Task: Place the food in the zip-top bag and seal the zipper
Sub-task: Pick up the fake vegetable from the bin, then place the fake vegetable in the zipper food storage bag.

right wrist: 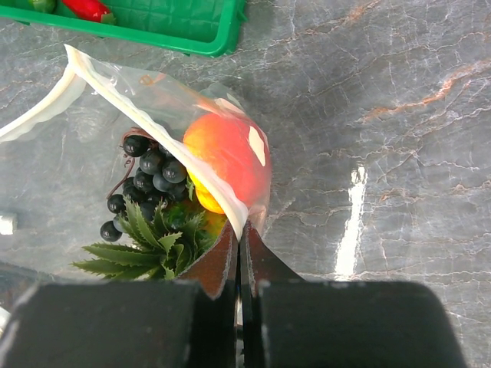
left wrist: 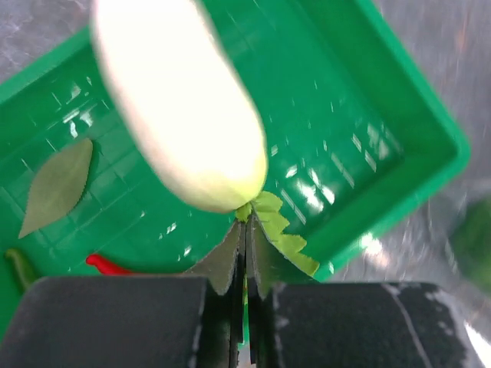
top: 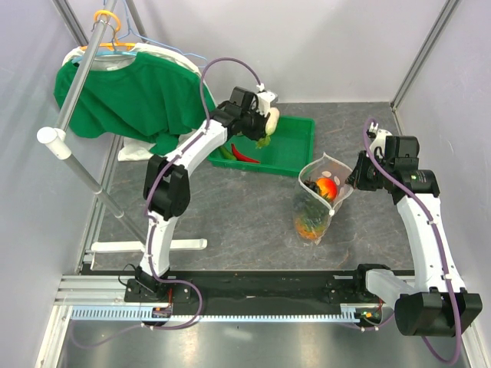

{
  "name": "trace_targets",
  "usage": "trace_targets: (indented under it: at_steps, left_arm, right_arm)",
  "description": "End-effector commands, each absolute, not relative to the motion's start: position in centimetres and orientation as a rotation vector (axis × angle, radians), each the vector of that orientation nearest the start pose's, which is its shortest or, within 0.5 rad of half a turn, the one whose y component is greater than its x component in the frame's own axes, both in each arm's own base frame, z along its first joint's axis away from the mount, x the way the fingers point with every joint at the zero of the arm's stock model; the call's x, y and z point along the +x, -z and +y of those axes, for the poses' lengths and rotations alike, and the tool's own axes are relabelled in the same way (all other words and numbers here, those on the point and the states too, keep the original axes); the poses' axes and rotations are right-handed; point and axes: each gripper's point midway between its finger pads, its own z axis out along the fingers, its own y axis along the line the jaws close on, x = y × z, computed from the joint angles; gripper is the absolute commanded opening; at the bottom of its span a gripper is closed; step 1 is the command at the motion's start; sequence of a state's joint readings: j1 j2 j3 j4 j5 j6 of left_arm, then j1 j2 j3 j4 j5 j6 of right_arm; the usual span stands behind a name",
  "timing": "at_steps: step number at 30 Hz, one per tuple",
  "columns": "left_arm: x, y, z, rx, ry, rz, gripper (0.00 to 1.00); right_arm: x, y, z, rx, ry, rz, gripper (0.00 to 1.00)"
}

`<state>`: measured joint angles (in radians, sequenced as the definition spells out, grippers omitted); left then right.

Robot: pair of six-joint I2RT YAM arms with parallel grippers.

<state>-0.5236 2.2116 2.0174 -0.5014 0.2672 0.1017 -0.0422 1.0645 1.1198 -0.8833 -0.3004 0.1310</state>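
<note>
Partway: clamps leaf of white vegetable (left wrist: 180,107) in left gripper (left wrist: 244,230) over tray (left wrist: 345,115), pinches rim of part-filled bag (right wrist: 130,96) in right gripper (right wrist: 239,234), lacks chili (left wrist: 107,264) and zip-up.

left arm (top: 196,149), right arm (top: 430,230): white links, black joint housings | cables (top: 227,60): purple, looped outside both arms | end effector fingers (left wrist: 222,264): dark tapered wedges on black blocks | bases (top: 146,290): black

A green T-shirt (top: 123,96) hangs on a rail (top: 84,65) left of the green tray (top: 295,142) on the marbled table (top: 245,230).
</note>
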Motion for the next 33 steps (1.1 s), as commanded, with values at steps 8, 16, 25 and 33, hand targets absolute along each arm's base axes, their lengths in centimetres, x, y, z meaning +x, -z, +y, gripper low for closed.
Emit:
trace_targets:
  at_steps: [8,16,25,33]
  left_arm:
    - [43.2,-15.8,-30.9,1.146,0.566,2.076,0.02]
    - [38.2,-29.6,-31.7,1.110,0.756,1.826,0.02]
    - [27.0,-37.7,-31.0,1.107,1.127,1.790,0.02]
    - [17.9,-38.5,-29.9,1.165,1.554,1.887,0.02]
  right_arm:
    - [27.8,-23.3,4.9,0.046,-0.422,2.314,0.00]
    - [28.4,-24.6,6.1,0.027,-0.506,2.254,0.00]
    - [29.6,-27.3,9.0,0.052,-0.727,2.132,0.00]
    - [30.0,-27.6,11.5,0.013,-0.804,2.126,0.00]
